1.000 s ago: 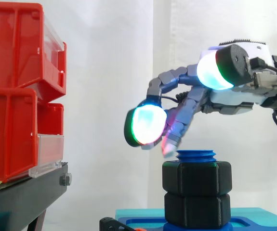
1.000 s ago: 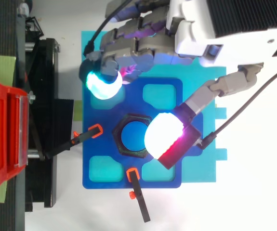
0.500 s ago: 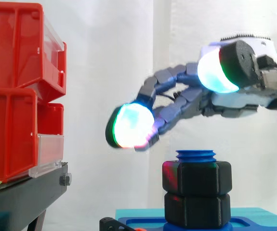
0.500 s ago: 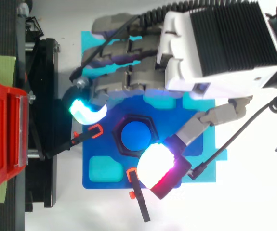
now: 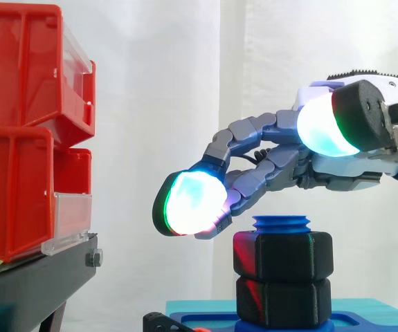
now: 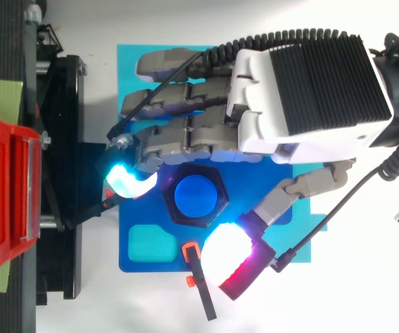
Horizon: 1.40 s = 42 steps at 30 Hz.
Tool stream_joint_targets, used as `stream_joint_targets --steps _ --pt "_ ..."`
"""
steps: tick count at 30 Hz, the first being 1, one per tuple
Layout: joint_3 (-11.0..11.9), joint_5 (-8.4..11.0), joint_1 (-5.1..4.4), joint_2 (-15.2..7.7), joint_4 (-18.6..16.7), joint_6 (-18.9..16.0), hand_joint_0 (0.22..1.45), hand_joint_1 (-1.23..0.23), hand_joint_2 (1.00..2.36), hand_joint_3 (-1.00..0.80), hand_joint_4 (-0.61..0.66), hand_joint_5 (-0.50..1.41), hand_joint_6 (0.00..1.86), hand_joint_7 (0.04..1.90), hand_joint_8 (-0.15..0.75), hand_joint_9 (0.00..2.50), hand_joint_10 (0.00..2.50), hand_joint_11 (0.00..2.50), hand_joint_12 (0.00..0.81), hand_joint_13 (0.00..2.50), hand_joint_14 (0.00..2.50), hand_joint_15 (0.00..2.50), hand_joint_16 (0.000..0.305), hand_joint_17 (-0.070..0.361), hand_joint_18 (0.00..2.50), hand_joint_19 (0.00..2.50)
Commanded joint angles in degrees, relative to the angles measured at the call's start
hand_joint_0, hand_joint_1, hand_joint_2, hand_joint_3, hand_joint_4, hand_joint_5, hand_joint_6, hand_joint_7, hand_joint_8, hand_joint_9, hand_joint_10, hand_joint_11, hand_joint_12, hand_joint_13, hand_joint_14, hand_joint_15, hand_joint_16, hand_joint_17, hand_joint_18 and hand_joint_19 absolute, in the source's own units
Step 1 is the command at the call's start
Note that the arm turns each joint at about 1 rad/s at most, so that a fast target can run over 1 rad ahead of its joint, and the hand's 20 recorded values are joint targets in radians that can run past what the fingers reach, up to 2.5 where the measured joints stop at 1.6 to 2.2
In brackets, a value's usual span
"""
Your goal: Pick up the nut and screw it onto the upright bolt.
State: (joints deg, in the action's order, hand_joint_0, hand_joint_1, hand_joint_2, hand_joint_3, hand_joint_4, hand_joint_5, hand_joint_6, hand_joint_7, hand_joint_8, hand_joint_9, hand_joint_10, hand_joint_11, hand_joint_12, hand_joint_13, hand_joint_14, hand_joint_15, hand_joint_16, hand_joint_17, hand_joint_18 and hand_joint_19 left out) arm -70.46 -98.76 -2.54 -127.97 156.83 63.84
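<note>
The black nut [image 5: 283, 254] sits on the upright blue bolt [image 5: 282, 223], resting on a 2nd black nut [image 5: 283, 301] directly beneath it, and the bolt's threaded tip shows above the top nut. From above, we see the nut's hexagon ringing the bolt's round blue end. The bolt stands in the middle of a blue base plate [image 6: 143, 262] with teal pockets, which lies on a teal mat [image 6: 126, 59]. The hand [image 6: 310, 90] hovers over this stack holding nothing, its fingers stretched out and loosely spread. A glowing fingertip [image 5: 188, 204] hangs just left of the top nut at about the height of its upper face, and the thumb [image 6: 230, 262] reaches past the nut's opposite side. A black clamp [image 6: 192, 251] with an orange tip lies at the plate's near edge. Further left we see red bins [image 5: 19, 131] on a black stand [image 5: 32, 277], before a white curtain [image 5: 157, 83]
</note>
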Motion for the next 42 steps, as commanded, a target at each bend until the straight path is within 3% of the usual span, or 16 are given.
stream_joint_targets --steps 1,6,12,27,33,42 --pt "0.0 0.05 -0.01 0.0 0.3 0.1 0.4 -0.21 1.0 -0.5 0.17 -0.17 0.5 0.73 0.278 0.59 0.0 0.0 0.407 0.31 0.0 0.0 0.054 0.121 0.07 0.17" --pt "0.0 0.32 -0.45 -0.1 0.8 0.2 0.41 -0.22 1.0 -0.5 0.11 -0.15 0.5 0.73 0.272 0.6 0.0 0.0 0.402 0.31 0.0 0.0 0.053 0.12 0.07 0.17" --pt "-1.8 0.76 -0.54 -0.1 -0.5 0.0 0.41 -0.22 1.0 -0.5 0.11 -0.15 0.5 0.74 0.269 0.6 0.0 0.0 0.4 0.31 0.0 0.0 0.053 0.119 0.08 0.17" --pt "-1.8 0.85 -0.98 -0.1 -1.1 0.1 0.42 -0.23 1.0 -0.5 0.12 -0.14 0.5 0.76 0.273 0.61 0.0 0.0 0.402 0.34 0.0 0.01 0.054 0.121 0.1 0.19" --pt "-1.9 0.85 -1.24 -0.1 -0.9 0.1 0.42 -0.23 1.0 -0.5 0.14 -0.13 0.5 0.81 0.276 0.61 0.0 0.0 0.405 0.35 0.0 0.01 0.054 0.121 0.11 0.19" --pt "-1.8 0.85 -1.15 -0.1 0.8 0.1 0.43 -0.23 1.0 -0.5 0.12 -0.1 0.5 1.06 0.278 0.67 0.0 0.0 0.376 0.38 0.0 0.0 0.045 0.101 0.13 0.0"
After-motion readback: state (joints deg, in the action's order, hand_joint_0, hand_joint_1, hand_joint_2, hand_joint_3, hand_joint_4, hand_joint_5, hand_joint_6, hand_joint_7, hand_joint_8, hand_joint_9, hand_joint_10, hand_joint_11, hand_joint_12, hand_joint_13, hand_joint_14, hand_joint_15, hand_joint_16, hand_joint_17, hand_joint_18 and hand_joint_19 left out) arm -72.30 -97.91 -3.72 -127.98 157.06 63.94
